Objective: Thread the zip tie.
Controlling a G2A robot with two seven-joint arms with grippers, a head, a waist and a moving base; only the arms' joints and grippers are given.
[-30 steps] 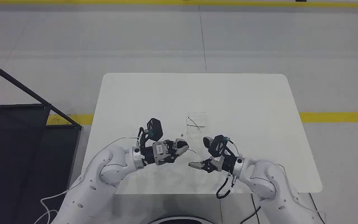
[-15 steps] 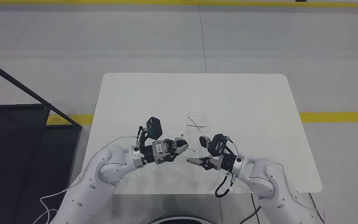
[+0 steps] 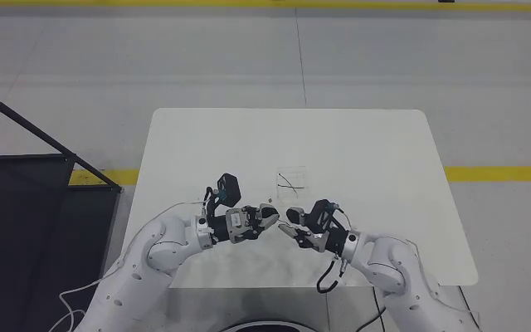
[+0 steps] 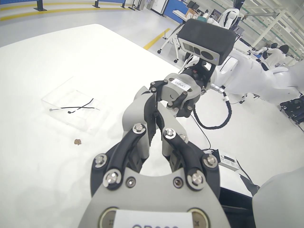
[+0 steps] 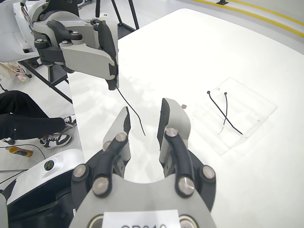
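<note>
My left gripper (image 3: 270, 217) is shut on a thin black zip tie (image 5: 130, 109), pinching one end at its fingertips (image 5: 113, 84). The free tail hangs down and away from it. My right gripper (image 5: 144, 110) is open, and the tail's tip lies in the gap between its two pads, touching neither. In the top view the right gripper (image 3: 290, 230) sits tip to tip with the left one, above the table's near middle. The left wrist view has its own jaws (image 4: 154, 117) pressed together, with the right gripper (image 4: 177, 88) just beyond them.
A clear shallow tray (image 3: 290, 170) lies just past the grippers, holding two more black zip ties (image 5: 225, 115). A small brown speck (image 4: 77, 141) sits on the white table (image 3: 390, 158) near the tray. A dark panel (image 3: 33, 224) stands off the table's left side.
My right gripper has moved toward the left gripper, closing the gap until the zip tie's tail sits between its open fingers. The left gripper has held still.
</note>
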